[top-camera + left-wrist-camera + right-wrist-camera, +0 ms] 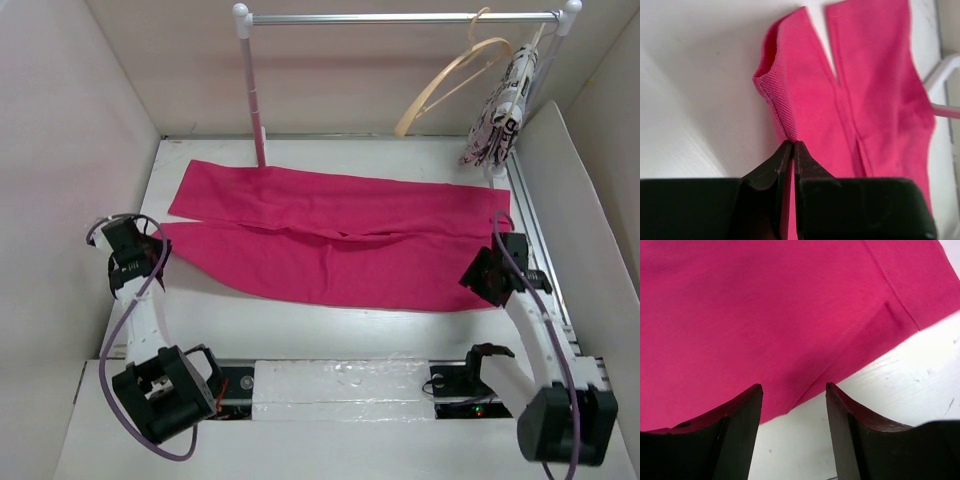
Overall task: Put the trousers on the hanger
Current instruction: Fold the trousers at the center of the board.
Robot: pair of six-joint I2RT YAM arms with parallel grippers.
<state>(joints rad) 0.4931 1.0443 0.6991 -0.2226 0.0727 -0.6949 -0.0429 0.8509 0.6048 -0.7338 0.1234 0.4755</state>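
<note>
The magenta trousers (330,235) lie spread flat across the table, legs toward the left and waist toward the right. At the near leg's hem, my left gripper (160,252) is shut on the cloth edge; the left wrist view shows the gripper (792,145) pinching a fold of the trousers (865,100). My right gripper (473,277) sits at the waist end. In the right wrist view this gripper (794,387) is open, its fingers straddling the edge of the trousers (765,315) without gripping. The tan wooden hanger (450,80) hangs from the rail at the back right.
A white rail (400,17) on posts (255,90) spans the back of the table. A black-and-white patterned garment (500,110) hangs at its right end beside the hanger. White walls close in the left, back and right sides.
</note>
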